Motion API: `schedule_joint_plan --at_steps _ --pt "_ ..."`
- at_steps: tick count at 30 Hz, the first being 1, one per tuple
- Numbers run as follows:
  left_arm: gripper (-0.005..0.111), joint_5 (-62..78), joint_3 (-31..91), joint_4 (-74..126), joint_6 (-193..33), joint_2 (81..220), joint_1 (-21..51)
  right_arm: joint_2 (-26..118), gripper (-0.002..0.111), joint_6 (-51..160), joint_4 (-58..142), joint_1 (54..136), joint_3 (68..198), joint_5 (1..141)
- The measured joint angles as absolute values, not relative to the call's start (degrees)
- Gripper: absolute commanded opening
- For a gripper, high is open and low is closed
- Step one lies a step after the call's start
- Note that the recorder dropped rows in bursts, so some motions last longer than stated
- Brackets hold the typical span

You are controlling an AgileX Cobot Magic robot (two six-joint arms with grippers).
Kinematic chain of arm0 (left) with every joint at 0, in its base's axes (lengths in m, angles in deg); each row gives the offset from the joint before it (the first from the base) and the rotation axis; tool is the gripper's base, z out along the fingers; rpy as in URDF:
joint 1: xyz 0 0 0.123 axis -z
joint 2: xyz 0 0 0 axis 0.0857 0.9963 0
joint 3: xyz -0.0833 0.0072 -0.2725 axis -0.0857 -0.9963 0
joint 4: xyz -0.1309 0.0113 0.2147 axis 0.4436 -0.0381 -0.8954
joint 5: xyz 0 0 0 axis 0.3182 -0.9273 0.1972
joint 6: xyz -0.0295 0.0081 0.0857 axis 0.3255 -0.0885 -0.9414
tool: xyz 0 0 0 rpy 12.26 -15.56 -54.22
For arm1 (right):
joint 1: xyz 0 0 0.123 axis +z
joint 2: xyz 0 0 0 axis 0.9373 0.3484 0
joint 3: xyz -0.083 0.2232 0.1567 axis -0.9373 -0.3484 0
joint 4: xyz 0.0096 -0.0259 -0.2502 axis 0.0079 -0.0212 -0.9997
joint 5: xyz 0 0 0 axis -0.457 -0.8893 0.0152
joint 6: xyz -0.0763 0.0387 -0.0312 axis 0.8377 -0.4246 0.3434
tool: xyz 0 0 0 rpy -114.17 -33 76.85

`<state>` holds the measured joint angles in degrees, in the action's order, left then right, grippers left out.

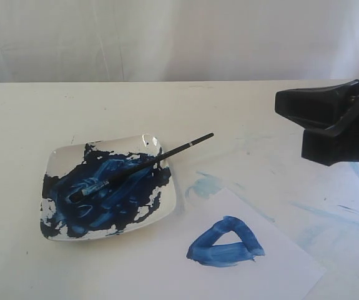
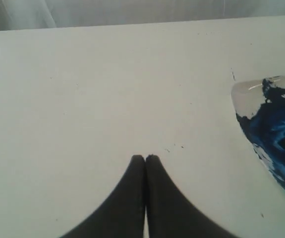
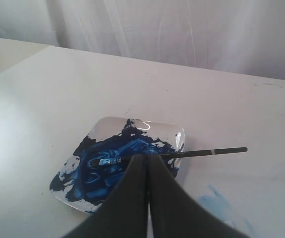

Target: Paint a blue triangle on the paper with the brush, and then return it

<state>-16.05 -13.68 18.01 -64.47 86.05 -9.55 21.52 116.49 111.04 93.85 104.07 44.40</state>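
The brush (image 1: 148, 165) lies across the square white dish (image 1: 143, 143), bristles in the dark blue paint and black handle sticking out over the rim toward the back right; in the right wrist view the brush (image 3: 201, 153) shows the same way. A thick blue triangle (image 1: 225, 243) sits on the white paper (image 1: 273, 275) at the front right. My right gripper (image 1: 285, 103) hangs shut and empty, raised at the right edge, well apart from the brush; its closed tips (image 3: 146, 156) point toward the dish (image 3: 107, 124). My left gripper (image 2: 145, 157) is shut over bare table beside the dish (image 2: 241, 96).
Pale blue smears (image 1: 203, 185) mark the cream tabletop (image 1: 29, 125) between dish and paper, and more streaks (image 1: 335, 215) run at the right. A white curtain (image 1: 167, 37) backs the table's far edge.
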Motion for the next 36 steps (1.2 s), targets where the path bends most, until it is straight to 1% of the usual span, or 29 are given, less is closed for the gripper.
schedule_joint_plan --at_steps 5,11,13,17,23,31,36 --pt "0.000 -13.35 -15.83 17.78 -64.23 82.06 -9.74 21.52 0.000 116.49 111.04 93.85 104.07 44.40" --pt "0.000 1.62 -27.76 21.32 -60.04 80.96 -8.60 21.52 0.000 116.49 111.04 93.85 104.07 44.40" --pt "0.000 3.20 -29.88 22.30 -57.43 80.96 -8.60 21.52 0.000 116.49 111.04 93.85 104.07 44.40" --pt "0.000 1.34 -30.43 22.69 -55.80 80.96 -8.60 21.52 0.000 116.49 111.04 93.85 104.07 44.40" --pt "0.000 -5.59 -30.51 22.21 -56.49 80.96 -8.60 21.52 0.000 116.49 111.04 93.85 104.07 44.40" --pt "0.000 -6.20 -30.51 22.10 -66.87 80.96 -8.60 21.52 0.000 116.49 111.04 93.85 104.07 44.40" --pt "0.000 -6.20 -30.51 22.10 -68.29 80.96 -8.60 21.52 0.000 116.49 111.04 93.85 104.07 44.40"
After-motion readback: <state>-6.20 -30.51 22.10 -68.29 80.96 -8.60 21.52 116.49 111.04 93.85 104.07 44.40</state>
